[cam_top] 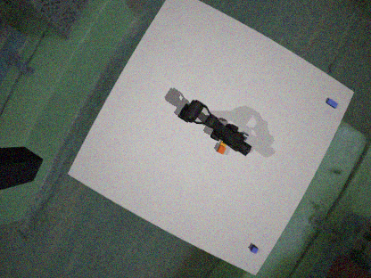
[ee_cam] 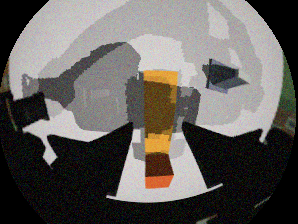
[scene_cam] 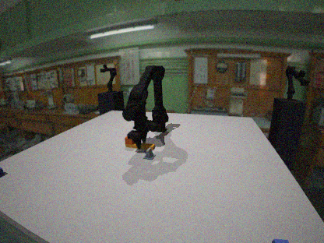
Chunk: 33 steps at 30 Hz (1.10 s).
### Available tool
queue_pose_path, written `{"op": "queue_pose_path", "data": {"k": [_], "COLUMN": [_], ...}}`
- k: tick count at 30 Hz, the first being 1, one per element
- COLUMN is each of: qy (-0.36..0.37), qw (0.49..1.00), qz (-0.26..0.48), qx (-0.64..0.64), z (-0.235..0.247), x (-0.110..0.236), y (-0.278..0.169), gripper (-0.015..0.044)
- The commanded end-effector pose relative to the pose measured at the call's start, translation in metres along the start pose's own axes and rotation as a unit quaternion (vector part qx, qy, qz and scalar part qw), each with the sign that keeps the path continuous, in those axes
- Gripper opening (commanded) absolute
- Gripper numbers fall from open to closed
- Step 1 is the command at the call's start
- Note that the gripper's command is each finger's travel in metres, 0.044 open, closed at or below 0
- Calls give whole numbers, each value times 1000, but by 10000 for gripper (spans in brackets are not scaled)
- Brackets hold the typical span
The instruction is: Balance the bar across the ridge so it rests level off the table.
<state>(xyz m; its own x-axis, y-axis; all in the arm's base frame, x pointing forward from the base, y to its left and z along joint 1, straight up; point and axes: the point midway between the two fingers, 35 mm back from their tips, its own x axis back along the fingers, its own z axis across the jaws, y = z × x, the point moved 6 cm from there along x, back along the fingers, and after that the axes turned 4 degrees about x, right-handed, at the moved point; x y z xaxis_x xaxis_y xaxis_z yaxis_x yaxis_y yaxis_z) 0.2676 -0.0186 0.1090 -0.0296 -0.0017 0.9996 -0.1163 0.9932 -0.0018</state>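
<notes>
The yellow bar (scene_cam: 148, 146) (ee_cam: 160, 107) lies flat on the table with an orange block (cam_top: 221, 150) (scene_cam: 130, 143) (ee_cam: 159, 181) at one end. My gripper (scene_cam: 141, 147) (ee_cam: 158, 125) is open and low over the bar, with one finger on each side of it. The wrist view shows white gaps between the bar and the fingers. In the top view the arm hides most of the bar. The small grey-blue ridge (cam_top: 244, 134) (scene_cam: 149, 154) (ee_cam: 222, 76) stands close by, beside the bar's plain end and to the right in the wrist view. Nothing rests on it.
The white table (cam_top: 156, 187) (scene_cam: 218, 175) carries a blue block (cam_top: 331, 102) near one corner and another blue block (cam_top: 253, 248) near a second corner. The exterior view shows two black arms (scene_cam: 110, 79) (scene_cam: 292, 82) on dark pedestals behind the table.
</notes>
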Motion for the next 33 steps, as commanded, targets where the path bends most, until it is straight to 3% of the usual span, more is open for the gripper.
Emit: {"op": "queue_pose_path", "data": {"k": [1, 9, 15, 23, 27, 33], "qy": [1, 1, 1, 1, 1, 1], "qw": [1000, 1000, 1000, 1000, 1000, 1000], "qz": [2, 2, 0, 0, 0, 0], "qx": [2, 2, 0, 0, 0, 1], "z": [0, 0, 0, 0, -1, -3], "x": [-2, -2, -1, -1, 5, 20], "y": [0, 0, 0, 0, 0, 0], "gripper": [315, 315, 157, 104, 0, 0]}}
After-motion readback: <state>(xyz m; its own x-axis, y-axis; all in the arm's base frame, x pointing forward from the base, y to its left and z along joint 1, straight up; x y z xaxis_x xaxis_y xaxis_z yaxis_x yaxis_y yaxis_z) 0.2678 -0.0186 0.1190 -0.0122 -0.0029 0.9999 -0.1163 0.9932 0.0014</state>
